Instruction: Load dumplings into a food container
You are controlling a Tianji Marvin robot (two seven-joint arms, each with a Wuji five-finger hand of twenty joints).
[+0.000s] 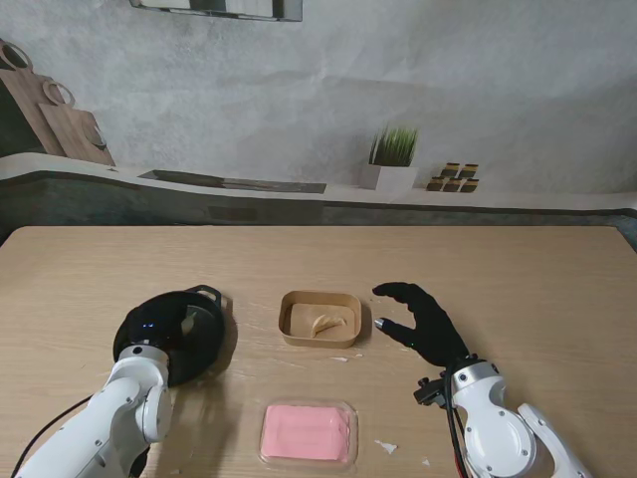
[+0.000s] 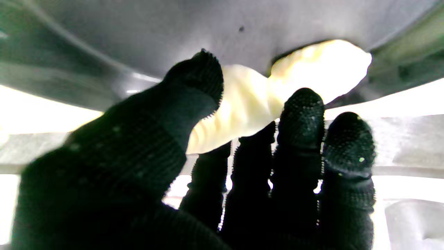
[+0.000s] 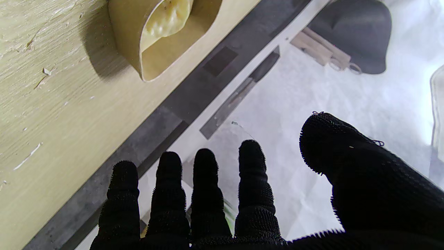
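Wooden table (image 1: 557,289): our left hand (image 1: 159,339) sits in the black pan (image 1: 204,299); brown container (image 1: 319,319) holds one dumpling (image 1: 323,323); right hand (image 1: 423,321) beside it, fingers spread, empty. Left wrist: thumb (image 2: 194,83) and fingers pinch another dumpling (image 2: 242,107). Right wrist: fingers (image 3: 251,173) apart, container (image 3: 156,52) ahead.

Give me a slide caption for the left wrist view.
Left robot hand closing on a dumpling inside the dark pan.

Matt wooden table (image 1: 557,289), glossy black pan (image 1: 204,324), knitted-cloth hand (image 1: 423,321).
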